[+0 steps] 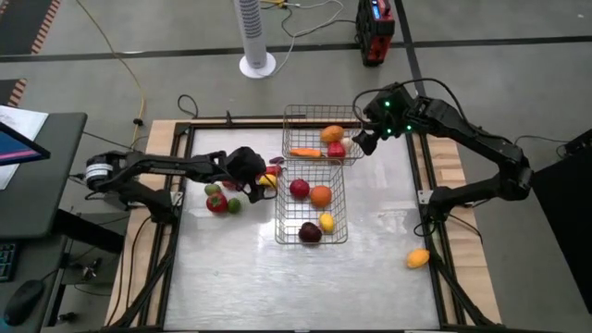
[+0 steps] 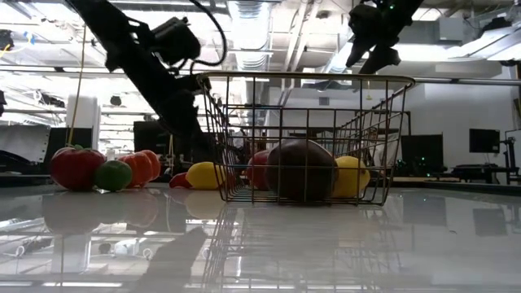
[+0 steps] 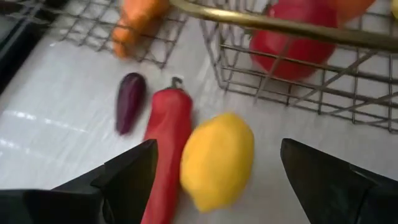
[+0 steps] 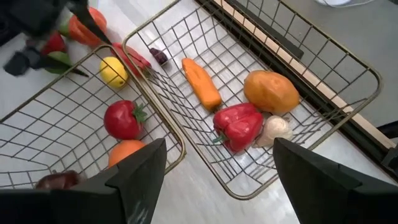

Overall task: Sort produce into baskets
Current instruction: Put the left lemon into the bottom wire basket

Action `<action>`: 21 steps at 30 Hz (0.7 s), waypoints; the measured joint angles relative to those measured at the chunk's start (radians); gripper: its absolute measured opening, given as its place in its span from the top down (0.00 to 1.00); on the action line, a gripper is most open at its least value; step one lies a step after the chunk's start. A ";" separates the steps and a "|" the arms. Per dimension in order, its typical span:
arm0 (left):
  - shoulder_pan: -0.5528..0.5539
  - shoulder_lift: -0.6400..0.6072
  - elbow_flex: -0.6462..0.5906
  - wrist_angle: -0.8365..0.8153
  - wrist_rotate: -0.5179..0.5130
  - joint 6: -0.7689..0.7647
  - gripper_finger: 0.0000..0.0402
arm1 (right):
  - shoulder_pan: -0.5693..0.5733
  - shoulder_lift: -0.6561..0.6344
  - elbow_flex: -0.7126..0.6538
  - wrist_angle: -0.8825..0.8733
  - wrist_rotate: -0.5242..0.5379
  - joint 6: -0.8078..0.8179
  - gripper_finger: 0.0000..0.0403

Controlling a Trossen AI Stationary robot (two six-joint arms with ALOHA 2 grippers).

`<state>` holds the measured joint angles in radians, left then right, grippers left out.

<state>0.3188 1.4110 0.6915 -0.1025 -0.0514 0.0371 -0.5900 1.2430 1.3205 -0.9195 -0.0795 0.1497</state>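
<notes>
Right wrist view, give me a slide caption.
Open right pincer above two baskets holding carrot and red pepper.

Grey floor [image 1: 139, 28], white tower fan [image 1: 256, 37], ceiling ducts [image 2: 248, 24].

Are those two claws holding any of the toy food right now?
No. The left gripper stands open around a yellow lemon on the table; the right gripper hangs open and empty above the baskets.

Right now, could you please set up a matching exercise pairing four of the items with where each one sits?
Things:
1. carrot
2. lemon
3. dark plum
4. green lime

Places:
A. in the near basket
B. on the table, between the open left gripper fingers
C. in the far basket
D. on the table beside a red fruit

Pairs: 1-C, 2-B, 3-A, 4-D
</notes>
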 joint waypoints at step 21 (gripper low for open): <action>-0.051 0.190 -0.001 0.065 -0.094 0.025 0.45 | 0.000 0.000 0.000 0.026 0.001 0.027 0.20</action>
<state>0.2680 1.6012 0.6907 -0.0372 -0.1453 0.0624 -0.5900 1.2434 1.3209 -0.8939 -0.0788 0.1768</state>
